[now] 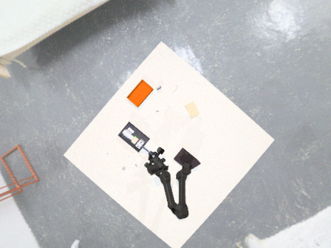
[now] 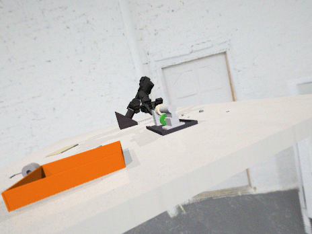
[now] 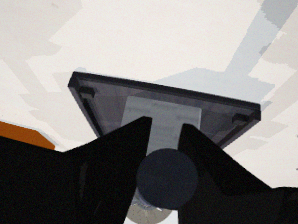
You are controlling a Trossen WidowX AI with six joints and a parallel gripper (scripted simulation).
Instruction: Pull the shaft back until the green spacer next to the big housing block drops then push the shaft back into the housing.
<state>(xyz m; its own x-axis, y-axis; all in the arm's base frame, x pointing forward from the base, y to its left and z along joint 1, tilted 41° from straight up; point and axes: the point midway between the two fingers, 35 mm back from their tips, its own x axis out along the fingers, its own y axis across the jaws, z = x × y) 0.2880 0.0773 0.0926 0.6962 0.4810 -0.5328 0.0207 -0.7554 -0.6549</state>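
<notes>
Orange open-topped box (image 1: 140, 93) (image 2: 84, 166) (image 3: 25, 137), flat tan piece (image 1: 192, 110) (image 2: 62, 150) lying apart, copper-coloured frame (image 1: 26, 162) beyond the table's edge
</notes>
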